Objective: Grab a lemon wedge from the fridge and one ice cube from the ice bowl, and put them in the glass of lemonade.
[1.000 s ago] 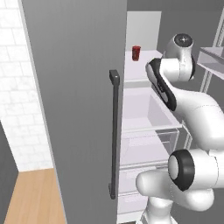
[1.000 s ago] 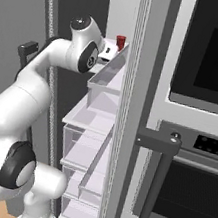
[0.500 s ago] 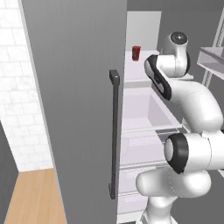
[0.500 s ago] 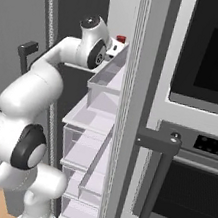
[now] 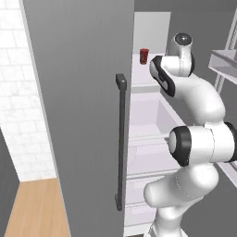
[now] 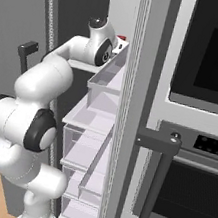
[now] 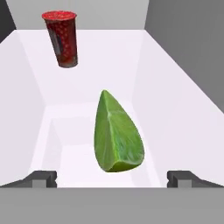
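Up on a white fridge point(image 5: 148, 120) shelf sits the lemon wedge point(image 7: 116, 133), right between the wide-open gripper point(image 7: 112, 178) tips, not touched yet. Could slip sideways or roll off if squeezed on its slanted sides. Could bump the red cup point(image 7: 61, 38) far behind if pushed too deep.

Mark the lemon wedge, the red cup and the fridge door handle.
lemon wedge point(image 7: 117, 135), hand view, middle of its rind
red cup point(image 7: 62, 39), hand view, its side wall
fridge door handle point(image 5: 121, 139), left base view, mid bar
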You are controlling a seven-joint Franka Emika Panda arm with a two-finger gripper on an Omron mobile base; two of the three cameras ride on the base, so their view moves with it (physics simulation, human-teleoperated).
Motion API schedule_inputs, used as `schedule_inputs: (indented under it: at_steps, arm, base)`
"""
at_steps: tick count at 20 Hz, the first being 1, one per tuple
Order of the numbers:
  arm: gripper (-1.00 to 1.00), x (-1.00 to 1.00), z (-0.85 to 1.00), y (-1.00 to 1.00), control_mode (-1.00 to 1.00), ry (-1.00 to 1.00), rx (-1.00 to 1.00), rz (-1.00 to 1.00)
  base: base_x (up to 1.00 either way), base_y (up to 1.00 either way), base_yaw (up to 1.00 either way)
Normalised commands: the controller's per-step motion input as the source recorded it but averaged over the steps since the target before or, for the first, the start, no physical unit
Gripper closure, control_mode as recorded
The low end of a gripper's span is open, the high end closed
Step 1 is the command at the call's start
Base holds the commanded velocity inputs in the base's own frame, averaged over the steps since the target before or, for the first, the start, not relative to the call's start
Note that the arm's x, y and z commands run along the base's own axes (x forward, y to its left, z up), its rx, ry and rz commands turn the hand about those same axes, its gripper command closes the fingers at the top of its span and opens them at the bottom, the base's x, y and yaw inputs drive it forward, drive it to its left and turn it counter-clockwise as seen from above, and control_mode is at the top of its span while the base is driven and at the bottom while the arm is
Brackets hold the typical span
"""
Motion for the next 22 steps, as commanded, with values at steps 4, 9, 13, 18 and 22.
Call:
schedule_inputs:
  at_steps: [4, 9, 13, 18, 22]
  arm:
    - [-1.0, 0.36, -0.15, -0.13, -1.0, 0.0, 0.0, 0.0]
    - [-1.0, 0.43, -0.11, -0.02, -1.0, 0.0, 0.0, 0.0]
    - [-1.0, 0.4, -0.04, 0.0, -1.0, 0.01, 0.0, 0.0]
    - [-1.0, 0.04, -0.11, -0.02, -1.0, 0.09, 0.0, 0.0]
    - [-1.0, -0.04, -0.27, -0.07, -1.0, 0.1, 0.0, -0.01]
  base:
    - [0.0, 0.0, 0.0]
    - [0.0, 0.0, 0.0]
    - [0.0, 0.0, 0.0]
    - [0.0, 0.0, 0.0]
    - [0.0, 0.0, 0.0]
